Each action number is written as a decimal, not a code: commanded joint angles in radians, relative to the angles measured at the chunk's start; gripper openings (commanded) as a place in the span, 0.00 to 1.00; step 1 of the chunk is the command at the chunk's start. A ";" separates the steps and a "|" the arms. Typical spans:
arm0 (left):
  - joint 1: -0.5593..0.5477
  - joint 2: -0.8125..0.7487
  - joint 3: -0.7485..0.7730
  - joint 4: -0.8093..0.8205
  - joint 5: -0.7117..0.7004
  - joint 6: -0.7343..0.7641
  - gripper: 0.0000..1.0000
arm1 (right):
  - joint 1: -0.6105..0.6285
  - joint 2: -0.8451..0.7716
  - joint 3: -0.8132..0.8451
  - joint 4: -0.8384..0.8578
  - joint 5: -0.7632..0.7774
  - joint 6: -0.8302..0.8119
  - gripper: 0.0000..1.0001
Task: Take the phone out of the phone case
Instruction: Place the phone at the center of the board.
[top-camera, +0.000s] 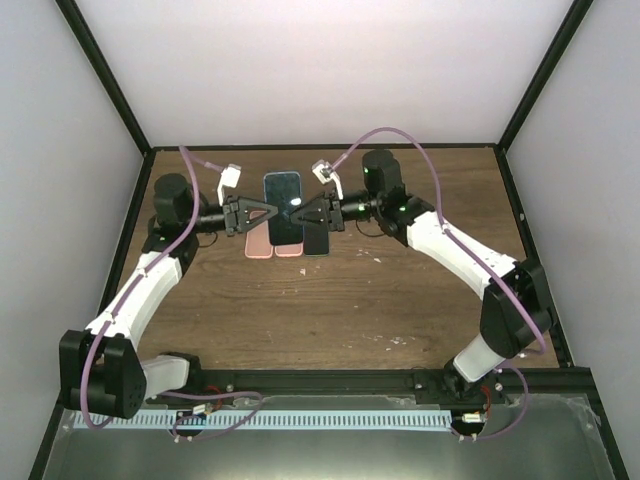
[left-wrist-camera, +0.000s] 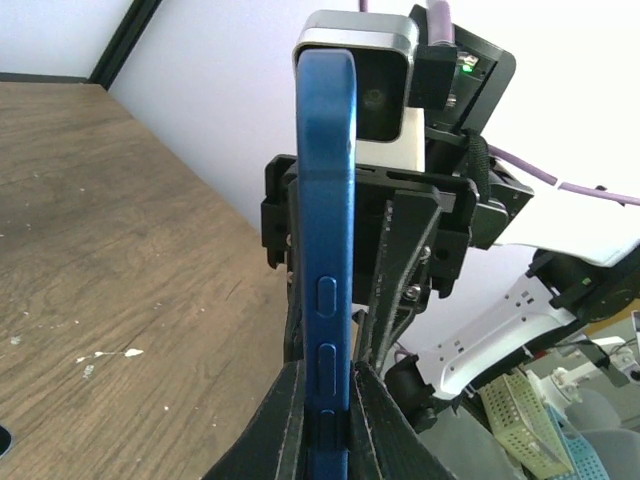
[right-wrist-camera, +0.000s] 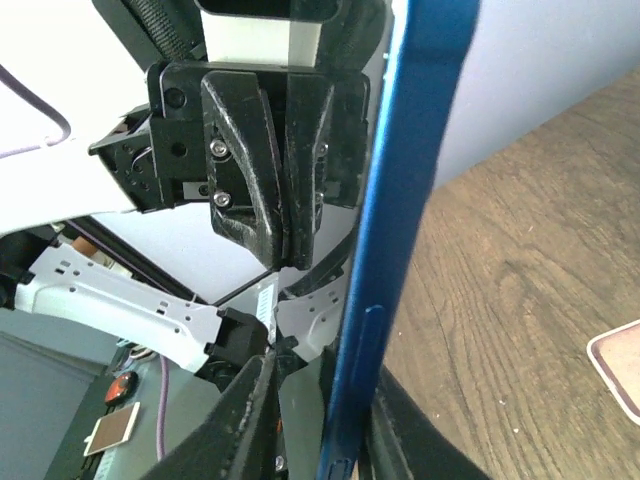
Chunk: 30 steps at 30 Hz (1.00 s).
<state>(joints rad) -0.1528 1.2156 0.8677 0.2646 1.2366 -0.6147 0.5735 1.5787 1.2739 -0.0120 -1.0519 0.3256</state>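
Observation:
A phone in a blue case is held flat above the table's far middle, between both grippers. My left gripper is shut on the case's left edge. In the left wrist view its fingers pinch the blue edge just below the side buttons. My right gripper straddles the opposite edge. In the right wrist view one finger touches the blue case, and a gap shows between the case and the other finger. The phone's screen faces up in the top view.
On the brown table under the held phone lie two pink phones or cases and a dark one. A pink-edged corner shows in the right wrist view. Black frame posts and white walls surround the table.

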 joint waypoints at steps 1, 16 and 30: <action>-0.011 -0.024 0.033 0.028 -0.001 0.040 0.00 | -0.006 -0.034 -0.027 0.102 -0.085 0.094 0.17; 0.010 -0.058 0.089 -0.339 -0.209 0.313 0.86 | -0.124 -0.038 -0.097 -0.073 -0.024 -0.064 0.01; 0.015 -0.048 0.080 -0.349 -0.255 0.329 1.00 | -0.331 0.196 -0.010 -0.462 0.020 -0.339 0.01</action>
<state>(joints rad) -0.1417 1.1637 0.9348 -0.0849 0.9886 -0.3088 0.2802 1.7012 1.1782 -0.3431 -1.0164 0.0689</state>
